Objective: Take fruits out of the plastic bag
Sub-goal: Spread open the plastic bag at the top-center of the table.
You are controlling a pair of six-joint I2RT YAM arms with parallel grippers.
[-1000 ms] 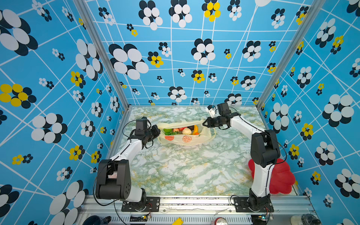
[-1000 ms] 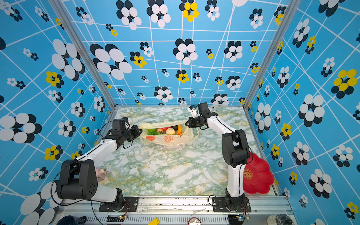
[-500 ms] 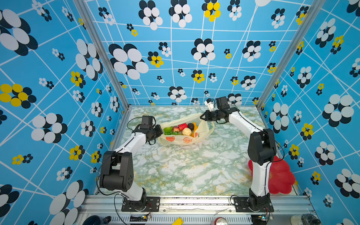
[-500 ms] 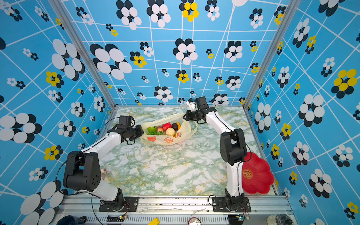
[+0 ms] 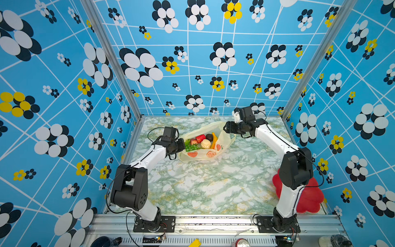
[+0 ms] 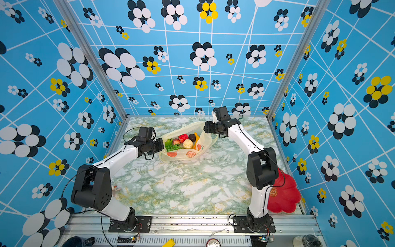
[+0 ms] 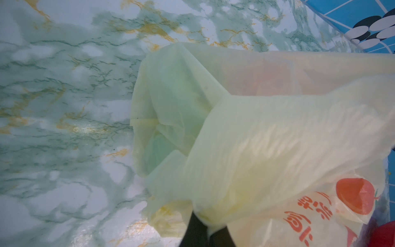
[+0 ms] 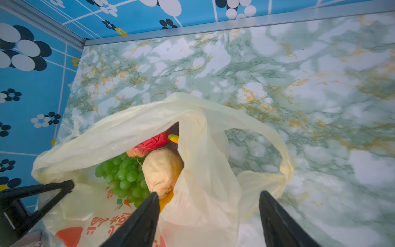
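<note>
The plastic bag (image 5: 201, 153) lies on the bench (image 5: 213, 188); my left tool (image 5: 181, 145) pinches its rim so the mouth gapes, fruits (image 5: 203, 141) sit inside, and my right tool (image 8: 209, 193) hangs wide at the handle loop (image 8: 263, 181).

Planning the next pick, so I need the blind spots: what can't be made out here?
Left hand tips: left wrist view, bag drapes over them; only a dark sliver shows.
Lower fruits: both top views, upper ones cover them; count unsure.
Plate: both top views, right arm hides part.
Can: both top views, cut by the bottom edge.
</note>
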